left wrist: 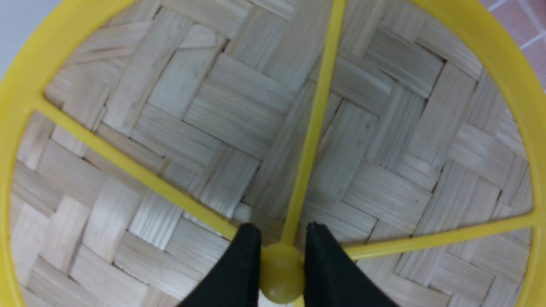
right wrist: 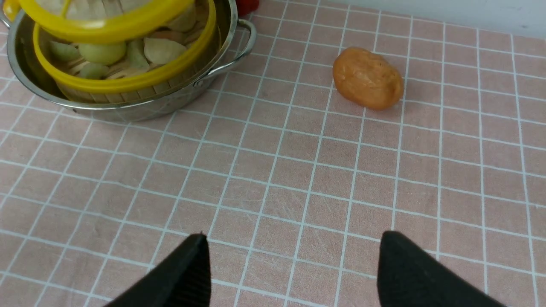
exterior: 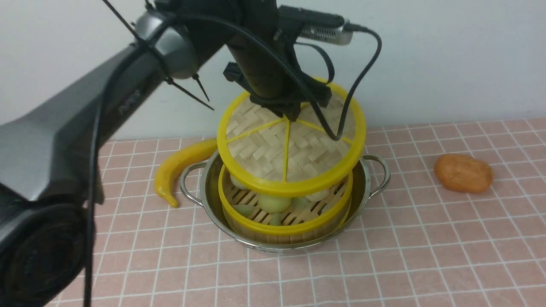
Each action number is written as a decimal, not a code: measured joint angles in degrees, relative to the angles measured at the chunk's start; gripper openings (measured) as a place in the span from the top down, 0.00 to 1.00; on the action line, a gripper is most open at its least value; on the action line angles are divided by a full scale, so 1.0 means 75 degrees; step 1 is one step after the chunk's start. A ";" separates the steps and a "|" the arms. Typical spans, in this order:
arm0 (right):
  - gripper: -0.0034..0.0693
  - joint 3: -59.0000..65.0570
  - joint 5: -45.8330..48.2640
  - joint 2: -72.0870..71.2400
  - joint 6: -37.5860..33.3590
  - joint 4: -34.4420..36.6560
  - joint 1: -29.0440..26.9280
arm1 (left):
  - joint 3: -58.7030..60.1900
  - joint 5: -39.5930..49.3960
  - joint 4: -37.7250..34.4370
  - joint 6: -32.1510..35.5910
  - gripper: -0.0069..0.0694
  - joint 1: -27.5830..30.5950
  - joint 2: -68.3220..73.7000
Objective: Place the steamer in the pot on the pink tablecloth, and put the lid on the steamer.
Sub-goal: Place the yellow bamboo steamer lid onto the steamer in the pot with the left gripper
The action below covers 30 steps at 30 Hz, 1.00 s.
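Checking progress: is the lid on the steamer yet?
Off. The left gripper holds the lid tilted above the steamer, gap visible between them.

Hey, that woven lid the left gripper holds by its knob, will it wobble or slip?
Probably light and stiff: the lid is thin woven bamboo in a plastic rim. Pinched only at its small smooth knob by the left gripper, it could pivot or slip.

pot: shiny steel, upright on pink tablecloth, near desk's far edge | steamer: yellow-rimmed bamboo basket, seated inside pot | lid: woven, yellow-spoked disc, tilted, raised just above steamer
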 joint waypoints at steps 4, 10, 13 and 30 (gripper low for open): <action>0.25 0.0000 0.0000 0.0000 0.0007 0.0009 0.0000 | 0.0441 0.0000 0.0075 -0.0009 0.76 0.0000 -0.0868; 0.25 0.0000 0.0000 0.0000 0.0007 0.0010 0.0000 | 0.0842 0.0009 0.0230 -0.0009 0.76 0.0000 -0.1056; 0.25 0.0000 0.0000 0.0000 0.0007 0.0018 0.0000 | 0.0875 0.0009 0.0175 -0.0009 0.76 0.0000 -0.0767; 0.25 0.0000 0.0000 0.0000 0.0038 0.0116 0.0000 | 0.0883 -0.0007 0.0287 0.0073 0.76 0.0000 0.0257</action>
